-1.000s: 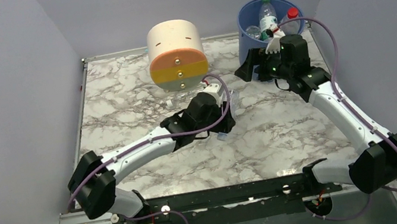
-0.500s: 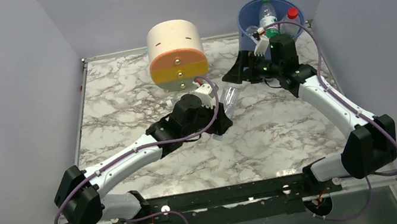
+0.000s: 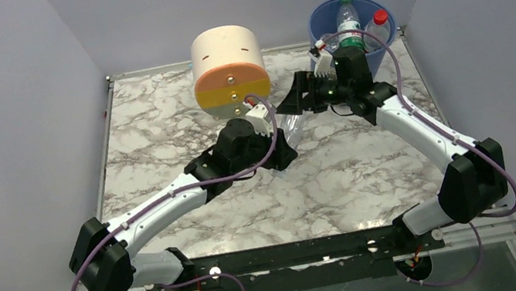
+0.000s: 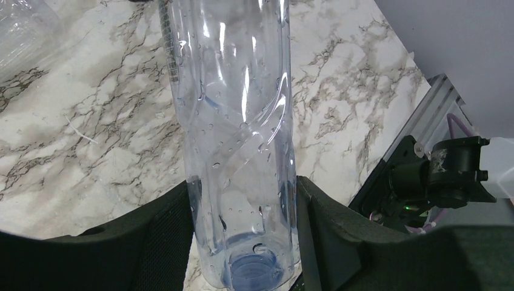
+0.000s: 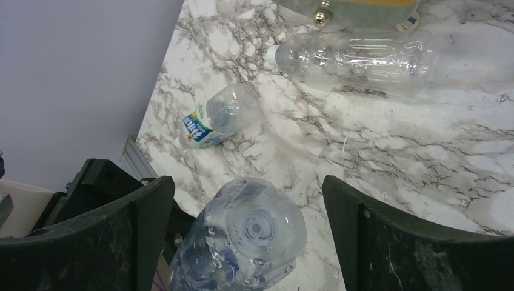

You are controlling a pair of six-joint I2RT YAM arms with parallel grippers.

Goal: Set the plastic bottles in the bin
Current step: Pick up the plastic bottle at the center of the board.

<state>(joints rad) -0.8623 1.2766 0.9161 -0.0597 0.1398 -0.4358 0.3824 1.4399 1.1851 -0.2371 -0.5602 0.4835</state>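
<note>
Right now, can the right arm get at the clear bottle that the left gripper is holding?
Probably yes. The right gripper is open, and in its wrist view the base of the clear bottle shows between its jaws with nothing in the way. The left gripper is shut on the bottle near its cap end.

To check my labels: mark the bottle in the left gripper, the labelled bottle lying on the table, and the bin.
held bottle (image 4: 233, 121), left wrist view, mid body.
labelled bottle (image 5: 227, 112), right wrist view, clear body.
bin (image 3: 322, 18), top view, inner wall.

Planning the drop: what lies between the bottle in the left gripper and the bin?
The open right gripper hangs between the bottle and the bin; the top view shows it.
</note>
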